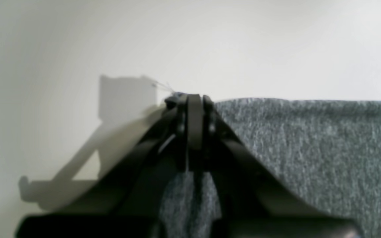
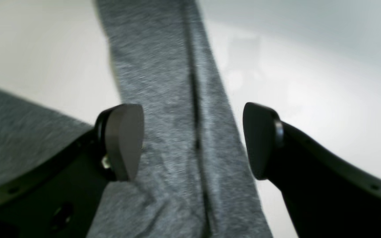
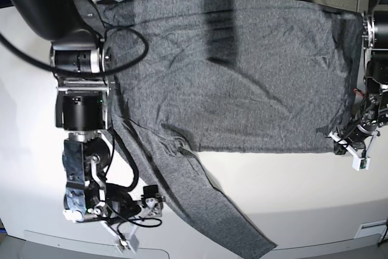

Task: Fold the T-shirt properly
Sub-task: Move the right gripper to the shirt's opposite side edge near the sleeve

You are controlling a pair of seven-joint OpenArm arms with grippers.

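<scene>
Left gripper pinched tight on a corner of the T-shirt, jaws pressed together with grey knit bunched between them, a few loose threads poking out at the tip. Seen from the base view, left gripper down at the shirt's lower hem corner, near the desk edge. Right gripper spread wide, holding nothing, pads standing either side of a sleeve that runs up between them without clear contact. From the base view, right gripper well above the desk and beside that sleeve. T-shirt spread flat across the white desk, body wide and lightly wrinkled, one long sleeve trailing diagonally toward the near edge. Cables tangled around the right arm.
</scene>
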